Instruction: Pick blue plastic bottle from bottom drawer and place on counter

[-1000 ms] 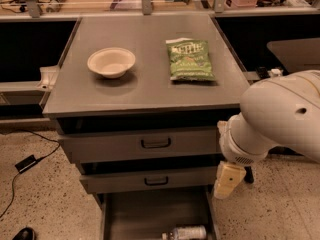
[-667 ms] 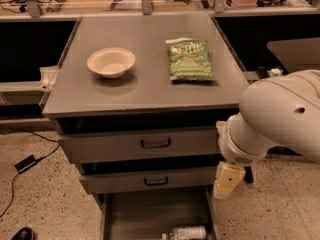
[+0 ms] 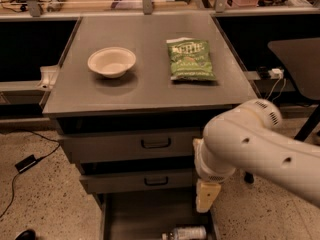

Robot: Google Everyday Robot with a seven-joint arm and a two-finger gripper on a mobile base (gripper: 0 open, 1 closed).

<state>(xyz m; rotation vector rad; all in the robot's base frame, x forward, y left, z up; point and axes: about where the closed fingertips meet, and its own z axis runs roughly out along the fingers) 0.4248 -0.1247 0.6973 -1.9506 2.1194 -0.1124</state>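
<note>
The blue plastic bottle lies on its side at the front of the open bottom drawer, white cap to the left, partly cut off by the frame's lower edge. The gripper hangs from my white arm over the drawer's right side, just above and slightly right of the bottle, and nothing shows in it. The grey counter tops the cabinet above.
A white bowl and a green chip bag sit on the counter. Two shut drawers with black handles are above the open one. A cable and black adapter lie on the floor at left. A dark chair stands at right.
My arm has swung left, and the gripper has moved left and slightly down over the open bottom drawer. The bottle, bowl and chip bag have not moved.
</note>
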